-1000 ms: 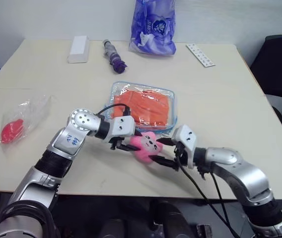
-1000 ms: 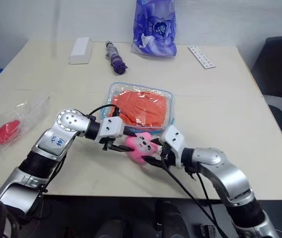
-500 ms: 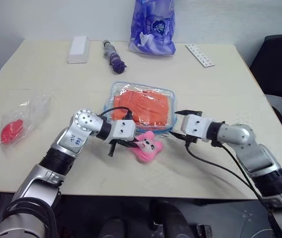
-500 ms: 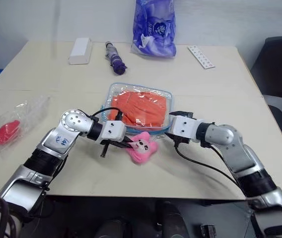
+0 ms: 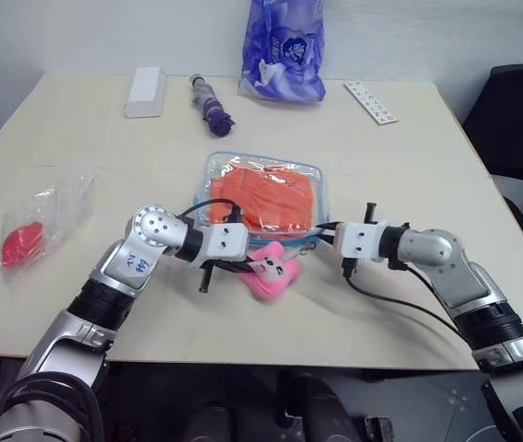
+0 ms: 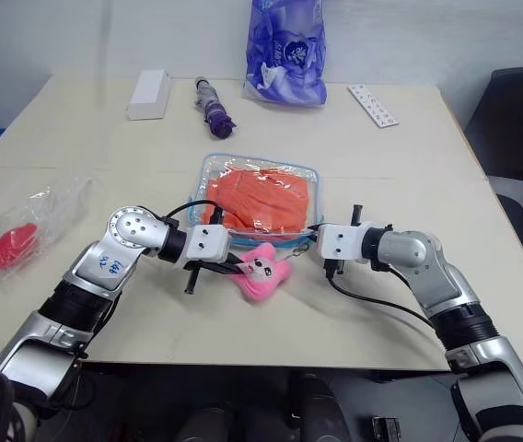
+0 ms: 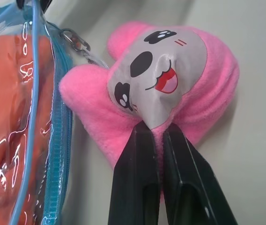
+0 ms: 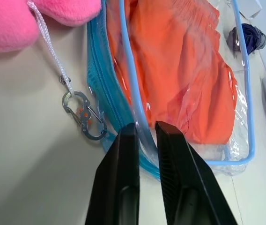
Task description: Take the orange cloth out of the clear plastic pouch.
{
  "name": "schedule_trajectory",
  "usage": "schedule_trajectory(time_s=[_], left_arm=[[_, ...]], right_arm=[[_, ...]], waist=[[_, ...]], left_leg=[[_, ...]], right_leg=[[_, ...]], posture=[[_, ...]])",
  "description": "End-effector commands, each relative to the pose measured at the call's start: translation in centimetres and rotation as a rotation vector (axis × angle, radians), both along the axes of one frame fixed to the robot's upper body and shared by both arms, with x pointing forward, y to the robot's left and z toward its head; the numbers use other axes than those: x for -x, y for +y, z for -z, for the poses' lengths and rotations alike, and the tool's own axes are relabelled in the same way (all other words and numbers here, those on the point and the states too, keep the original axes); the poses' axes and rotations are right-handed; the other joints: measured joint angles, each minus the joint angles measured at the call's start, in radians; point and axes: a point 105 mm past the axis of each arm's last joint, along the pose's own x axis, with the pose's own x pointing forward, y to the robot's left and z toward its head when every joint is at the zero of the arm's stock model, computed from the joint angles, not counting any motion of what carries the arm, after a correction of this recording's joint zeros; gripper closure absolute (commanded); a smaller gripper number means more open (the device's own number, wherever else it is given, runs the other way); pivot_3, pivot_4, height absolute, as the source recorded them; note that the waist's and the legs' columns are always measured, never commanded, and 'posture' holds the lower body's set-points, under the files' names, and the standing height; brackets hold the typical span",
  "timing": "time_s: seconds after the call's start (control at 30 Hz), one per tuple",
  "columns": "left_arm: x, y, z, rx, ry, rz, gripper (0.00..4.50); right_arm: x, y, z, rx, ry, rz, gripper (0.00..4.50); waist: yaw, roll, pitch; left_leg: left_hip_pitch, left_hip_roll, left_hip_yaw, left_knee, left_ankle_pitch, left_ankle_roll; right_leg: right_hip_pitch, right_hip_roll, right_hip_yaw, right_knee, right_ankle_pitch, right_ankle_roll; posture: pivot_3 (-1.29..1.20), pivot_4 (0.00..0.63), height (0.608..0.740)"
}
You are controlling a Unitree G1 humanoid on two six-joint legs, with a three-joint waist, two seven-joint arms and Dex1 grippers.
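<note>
The orange cloth [image 5: 267, 198], one folded piece, lies inside the single clear plastic pouch [image 5: 310, 175] at the middle of the table [image 5: 409, 166]. The right gripper [image 8: 142, 133] is pinched onto the pouch's blue-edged near corner. Just beside the pouch, the left gripper [image 7: 154, 136] is clenched on the one pink plush toy [image 7: 208, 93], whose cord ends in a metal clip [image 8: 85, 119].

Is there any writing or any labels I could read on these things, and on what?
Blue-purple printed plastic bag: a round emblem with print, too small to read.
Left silver robot arm: blue handwritten marks, not legible.
White flat strip with dots: dots only, no readable text.
Pink plush toy: a face, no words.
</note>
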Motion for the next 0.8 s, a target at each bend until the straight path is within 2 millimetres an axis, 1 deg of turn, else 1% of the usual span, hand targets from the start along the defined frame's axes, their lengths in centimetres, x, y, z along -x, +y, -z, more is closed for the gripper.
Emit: schedule_trajectory(time_s=[0.03, 0.1, 0.23, 0.37, 0.43, 0.53, 0.63, 0.8], left_arm=[[-0.2, 0.7, 0.8, -0.039, 0.000, -0.036, 4.50], [-0.3, 1.1, 0.9, -0.054, -0.005, -0.042, 4.50], [-0.5, 1.9, 1.2, -0.067, -0.002, -0.071, 4.50], [-0.5, 3.7, 1.6, -0.078, 0.005, -0.126, 4.50], [-0.6, 5.0, 1.8, -0.088, 0.006, -0.169, 4.50], [-0.9, 8.7, 1.9, -0.113, 0.002, -0.292, 4.50], [-1.3, 12.7, 1.2, -0.120, -0.022, -0.432, 4.50], [-1.2, 17.7, -0.2, -0.127, -0.058, -0.606, 4.50]], right_arm=[[0.0, 0.2, -1.5, -0.036, -0.027, -0.014, 4.05], [0.2, 0.2, -1.4, -0.039, -0.016, -0.023, 4.48], [0.0, 0.1, -1.9, -0.074, 0.002, -0.003, 4.48], [0.5, 0.2, -2.6, -0.099, 0.036, -0.023, 4.48], [0.9, 0.2, -2.6, -0.091, 0.046, -0.047, 4.48], [1.3, -0.5, -2.8, -0.066, 0.042, -0.052, 4.48], [1.4, -1.3, -2.8, -0.051, 0.042, -0.040, 4.48], [1.6, -2.3, -2.0, -0.019, 0.047, -0.034, 4.48]], waist=[[0.000, 0.000, 0.000], [0.000, 0.000, 0.000], [-0.002, 0.000, 0.000], [-0.004, 0.000, 0.000], [-0.006, 0.000, 0.000], [-0.013, 0.000, 0.000], [-0.028, 0.000, 0.000], [-0.032, 0.001, 0.001]], left_leg=[[0.000, 0.000, -0.001, 0.000, 0.000, 0.000], [0.000, 0.000, -0.001, 0.000, 0.000, 0.000], [0.000, 0.000, -0.002, 0.000, 0.000, 0.000], [0.000, 0.000, -0.002, 0.000, 0.000, 0.000], [0.000, 0.001, -0.002, 0.000, 0.000, 0.000], [0.001, 0.001, -0.002, 0.000, 0.000, 0.000], [0.001, 0.002, -0.002, 0.000, 0.000, -0.001], [0.002, 0.002, -0.001, -0.002, 0.000, -0.003]], right_leg=[[0.000, 0.000, 0.000, 0.000, 0.000, 0.000], [0.000, 0.000, 0.000, 0.000, 0.000, 0.000], [0.000, 0.000, 0.000, 0.000, 0.000, 0.000], [0.000, 0.000, 0.000, 0.001, 0.000, 0.000], [0.000, 0.000, 0.000, 0.001, 0.000, 0.000], [0.000, 0.000, 0.000, 0.001, 0.000, -0.001], [0.000, 0.000, 0.000, 0.002, -0.001, -0.002], [0.000, 0.000, 0.000, 0.003, -0.002, -0.003]], posture=[[0.00, 0.150, 0.740], [0.00, 0.150, 0.740], [0.00, 0.150, 0.740], [0.00, 0.150, 0.740], [0.00, 0.150, 0.740], [0.00, 0.150, 0.740], [0.00, 0.150, 0.740], [0.00, 0.150, 0.740]])
